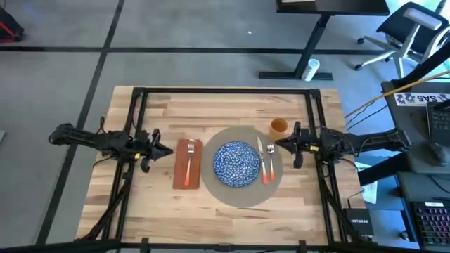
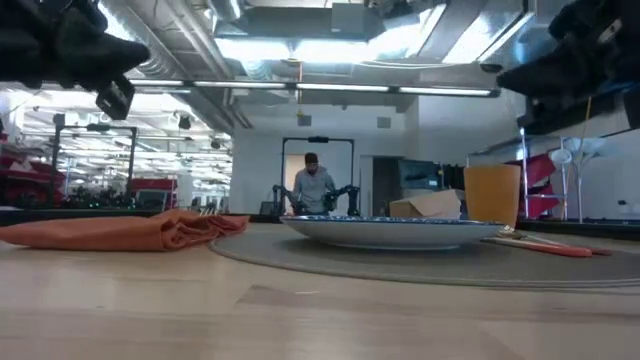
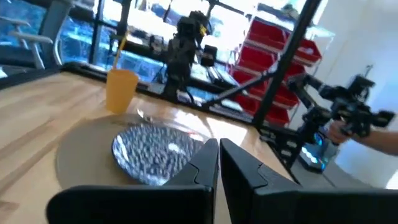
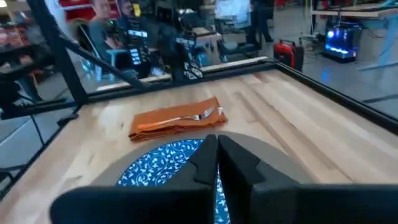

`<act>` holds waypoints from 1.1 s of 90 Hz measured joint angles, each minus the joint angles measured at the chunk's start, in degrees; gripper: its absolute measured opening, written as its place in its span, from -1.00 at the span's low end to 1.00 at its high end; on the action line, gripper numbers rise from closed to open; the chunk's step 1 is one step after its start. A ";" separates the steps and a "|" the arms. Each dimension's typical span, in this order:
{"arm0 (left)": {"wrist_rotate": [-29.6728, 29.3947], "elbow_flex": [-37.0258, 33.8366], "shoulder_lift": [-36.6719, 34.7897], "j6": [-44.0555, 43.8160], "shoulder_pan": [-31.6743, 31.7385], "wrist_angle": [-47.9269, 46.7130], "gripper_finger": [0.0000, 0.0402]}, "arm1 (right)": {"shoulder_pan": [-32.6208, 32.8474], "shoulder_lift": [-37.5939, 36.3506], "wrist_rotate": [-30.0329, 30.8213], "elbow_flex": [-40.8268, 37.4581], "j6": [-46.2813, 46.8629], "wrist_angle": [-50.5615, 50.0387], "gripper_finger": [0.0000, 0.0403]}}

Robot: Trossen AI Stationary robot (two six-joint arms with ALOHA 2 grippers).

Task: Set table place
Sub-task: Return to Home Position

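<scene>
Clenched and empty, my left end effector (image 1: 167, 150) and right end effector (image 1: 279, 144) flank the placemat (image 1: 242, 197) between them on the surface (image 1: 211, 116): thin, light, probably floppy, best pinched at its bare rim.

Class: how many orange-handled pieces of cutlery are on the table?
3: a fork on the rust-red rectangular napkin; two utensils on the round grey-beige placemat, right of the blue speckled plate.

Blue plate (image 1: 235, 165) lies between orange napkin (image 1: 181, 170) and cup (image 1: 279, 127)
</scene>
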 joint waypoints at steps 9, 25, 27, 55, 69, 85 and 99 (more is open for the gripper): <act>1.67 0.03 -1.01 -0.99 -1.04 -1.53 -1.00 | 0.00 -5.74 -1.77 -3.64 0.26 0.13 -1.00; 8.00 0.07 -1.01 -1.54 -3.23 -3.03 -1.00 | -0.04 -12.42 -8.56 -5.99 -0.37 1.35 -1.00; 8.60 0.07 -0.90 -1.53 -3.46 -3.08 -1.00 | -0.04 -12.20 -9.43 -5.99 -0.41 0.97 -1.00; 13.80 0.09 -0.86 -0.66 -5.84 -2.96 -1.00 | -0.04 -10.98 -12.36 -6.00 3.58 0.73 -1.00; 13.78 0.09 -0.42 -7.88 -5.84 -3.05 -1.00 | -0.04 -10.72 -11.69 -6.00 4.36 0.64 -1.00; 13.68 0.09 -0.42 -1.44 -5.77 -3.13 -1.00 | -0.04 -10.68 -11.71 -6.00 4.50 0.62 -1.00; 13.46 0.11 -0.43 -0.22 -5.77 -3.17 -1.00 | -0.04 -10.70 -11.04 -6.00 3.58 0.62 -1.00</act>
